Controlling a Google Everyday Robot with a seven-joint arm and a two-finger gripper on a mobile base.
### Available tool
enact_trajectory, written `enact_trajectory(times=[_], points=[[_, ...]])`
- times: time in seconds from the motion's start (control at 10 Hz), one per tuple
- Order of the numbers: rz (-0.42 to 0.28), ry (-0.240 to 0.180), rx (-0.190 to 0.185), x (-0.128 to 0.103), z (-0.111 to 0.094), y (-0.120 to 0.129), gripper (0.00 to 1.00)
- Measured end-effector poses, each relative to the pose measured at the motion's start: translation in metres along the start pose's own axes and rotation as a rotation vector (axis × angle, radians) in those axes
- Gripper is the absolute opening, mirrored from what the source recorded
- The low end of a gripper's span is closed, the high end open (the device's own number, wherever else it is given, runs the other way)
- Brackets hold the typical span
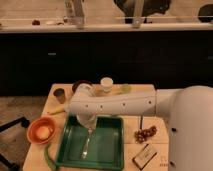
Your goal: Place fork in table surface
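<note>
Fork hangs over green tray, held by gripper; jaws shut on it.

Green tray sits near-centre. Orange bowl lies to its left. Dark cup and white-lidded jar stand far. Grape cluster and small box lie right.
</note>
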Motion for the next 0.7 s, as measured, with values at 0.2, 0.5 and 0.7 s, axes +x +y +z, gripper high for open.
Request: enact_trajectory(times=[0.2, 0.5, 0.7], points=[[-0.004, 0.012, -0.013, 0.006, -0.008, -0.005, 0.0], [-0.007, 0.027, -0.024, 0.02, -0.019, -0.02, 0.0], [0.002, 0.037, -0.024, 0.033, -0.026, -0.029, 0.0]])
